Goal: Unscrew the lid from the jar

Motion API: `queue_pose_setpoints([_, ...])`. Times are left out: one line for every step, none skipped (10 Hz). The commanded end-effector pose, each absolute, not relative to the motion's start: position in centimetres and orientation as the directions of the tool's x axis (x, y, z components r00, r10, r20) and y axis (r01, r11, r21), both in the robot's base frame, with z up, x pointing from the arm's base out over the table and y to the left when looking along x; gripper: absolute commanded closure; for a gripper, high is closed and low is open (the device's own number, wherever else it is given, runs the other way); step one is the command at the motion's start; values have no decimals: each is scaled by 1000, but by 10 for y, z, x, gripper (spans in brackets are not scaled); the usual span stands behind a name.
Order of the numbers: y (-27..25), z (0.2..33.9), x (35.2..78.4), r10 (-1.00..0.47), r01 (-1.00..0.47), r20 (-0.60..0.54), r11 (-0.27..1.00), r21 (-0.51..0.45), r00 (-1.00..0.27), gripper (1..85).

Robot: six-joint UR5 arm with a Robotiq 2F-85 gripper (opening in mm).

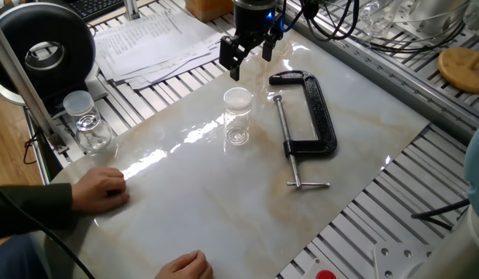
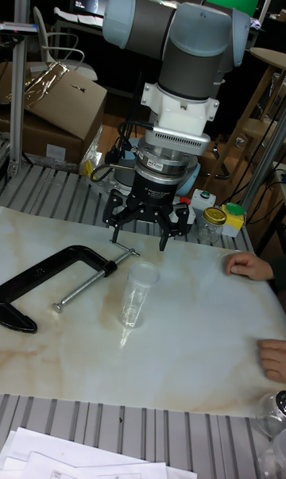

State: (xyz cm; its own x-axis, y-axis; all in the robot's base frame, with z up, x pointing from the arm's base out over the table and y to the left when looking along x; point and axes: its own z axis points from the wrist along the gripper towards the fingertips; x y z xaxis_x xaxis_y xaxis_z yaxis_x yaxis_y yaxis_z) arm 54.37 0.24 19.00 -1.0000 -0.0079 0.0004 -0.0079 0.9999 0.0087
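Jar (image 1: 237, 126) stands capped with its lid (image 1: 238, 98) on the tabletop (image 1: 224, 209); tool (image 1: 249, 64) hangs above, jaws spread wide, lettering too small to read.

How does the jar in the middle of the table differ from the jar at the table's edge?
The middle jar is taller and straight-sided; the edge jar is squatter and rounder. The middle jar stands near the open claw; the edge jar stands far from it. Both are clear, upright, whitish-capped.
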Motion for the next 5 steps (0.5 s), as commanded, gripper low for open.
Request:
queue_pose_setpoints([7, 191, 570, -40, -41, -101, 999, 8, -994, 847])
queue_pose_setpoints([10, 191, 573, -29, -29, -106, 1000, -4, -994, 847])
queue_pose_setpoints([10, 191, 573, -27, -26, -106, 1000, -6, -994, 847])
queue_pose_setpoints([10, 191, 573, -27, -26, -106, 1000, -6, -994, 847])
queue_pose_setpoints([10, 191, 573, -27, -26, -106, 1000, -8, -994, 847])
